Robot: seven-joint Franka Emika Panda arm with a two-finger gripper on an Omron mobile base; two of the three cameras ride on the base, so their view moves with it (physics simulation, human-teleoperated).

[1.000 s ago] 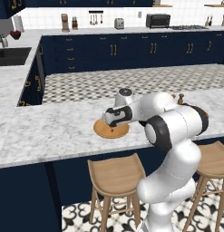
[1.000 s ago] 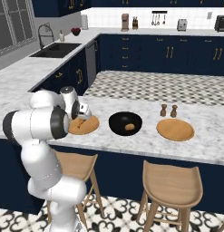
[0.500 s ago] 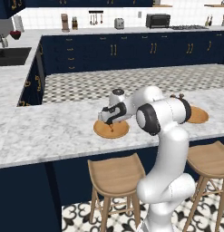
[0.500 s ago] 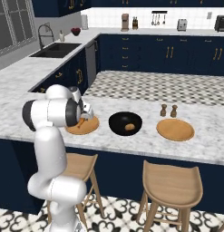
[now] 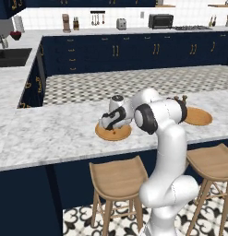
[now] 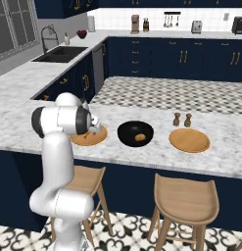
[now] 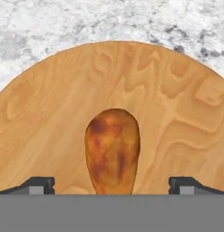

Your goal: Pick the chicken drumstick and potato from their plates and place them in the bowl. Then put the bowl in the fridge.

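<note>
Marble island counter (image 6: 225, 147), navy cabinets (image 5: 134, 50) behind; gripper (image 7: 111, 185) wide open, holding nothing, over chicken drumstick (image 7: 112, 152) on plate (image 7: 177, 118) nr front edge.

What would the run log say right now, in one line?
gripper: open, over drumstick | drumstick: on plate | potato: in bowl

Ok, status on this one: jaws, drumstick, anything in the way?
Gripper open, jaws wide either side of the drumstick. Drumstick on its plate, not gripped. Potato in the bowl. Nothing in the way.

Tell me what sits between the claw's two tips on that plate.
In the hand view, the chicken drumstick lies on the plate, centred between the open claw tips.
</note>
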